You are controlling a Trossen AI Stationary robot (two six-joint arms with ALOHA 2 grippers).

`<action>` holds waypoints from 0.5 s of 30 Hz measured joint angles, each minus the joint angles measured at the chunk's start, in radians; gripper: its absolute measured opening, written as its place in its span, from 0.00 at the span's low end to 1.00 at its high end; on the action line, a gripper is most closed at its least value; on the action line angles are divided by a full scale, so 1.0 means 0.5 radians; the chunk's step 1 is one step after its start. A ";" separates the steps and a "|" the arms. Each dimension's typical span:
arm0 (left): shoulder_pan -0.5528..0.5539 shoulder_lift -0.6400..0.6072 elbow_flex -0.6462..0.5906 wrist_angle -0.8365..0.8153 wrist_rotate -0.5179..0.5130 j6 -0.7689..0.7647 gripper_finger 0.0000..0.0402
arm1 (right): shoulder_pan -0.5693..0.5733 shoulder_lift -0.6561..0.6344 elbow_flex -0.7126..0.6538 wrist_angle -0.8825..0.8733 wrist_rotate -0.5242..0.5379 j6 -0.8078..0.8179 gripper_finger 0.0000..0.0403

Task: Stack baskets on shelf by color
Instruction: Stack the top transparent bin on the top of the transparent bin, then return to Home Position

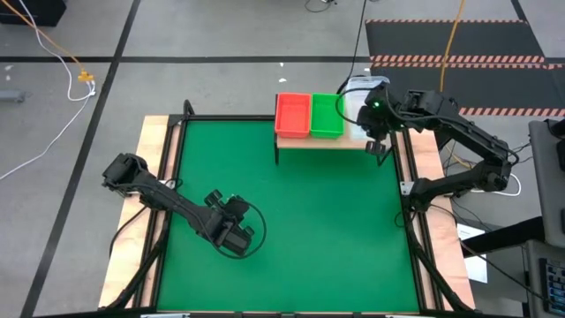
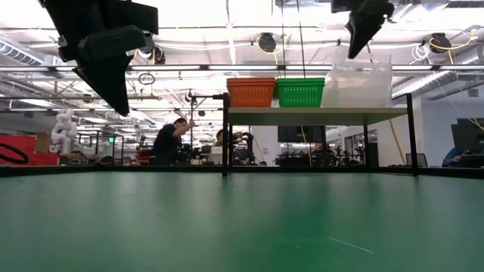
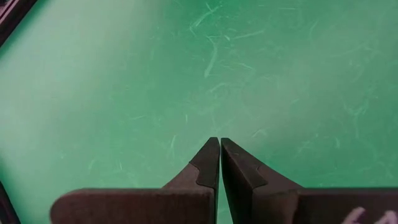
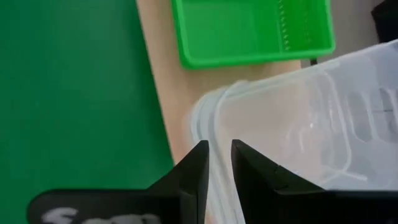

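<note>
The shelf (image 2: pixel 318 115) stands at the table's far edge on thin dark legs. Its plank top carries orange-red baskets (image 1: pixel 292 115) (image 2: pixel 251 91), green baskets (image 1: pixel 326 115) (image 2: pixel 301 91) and clear baskets (image 2: pixel 359 83) (image 4: pixel 298 124), side by side from left to right. How many are nested in each, I cannot tell. My right gripper (image 4: pixel 217 163) (image 2: pixel 355 49) hovers just above the clear baskets' rim, its fingers a narrow gap apart. It touches nothing. My left gripper (image 3: pixel 219 155) (image 1: pixel 235 237) is shut and hangs over the bare mat at near left.
The green mat (image 1: pixel 300 212) stretches bare between the shelf and the near edge. A wooden border (image 1: pixel 154 159) and a dark frame run around the mat. Beyond the table's far side is a workroom with people seated at benches (image 2: pixel 166 143).
</note>
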 joint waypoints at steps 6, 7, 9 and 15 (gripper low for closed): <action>0.000 0.000 0.000 0.000 0.000 -0.006 0.05 | -0.003 -0.028 -0.001 0.176 0.132 0.038 0.15; 0.000 0.000 0.000 0.000 0.000 -0.006 0.05 | -0.004 -0.044 -0.001 0.203 0.160 0.038 0.15; 0.000 0.000 0.000 0.000 0.000 -0.006 0.05 | -0.004 -0.091 -0.001 0.265 0.168 0.038 0.16; -0.024 0.000 0.000 0.001 -0.147 -0.004 0.05 | -0.004 -0.293 -0.001 0.424 -0.034 0.085 0.24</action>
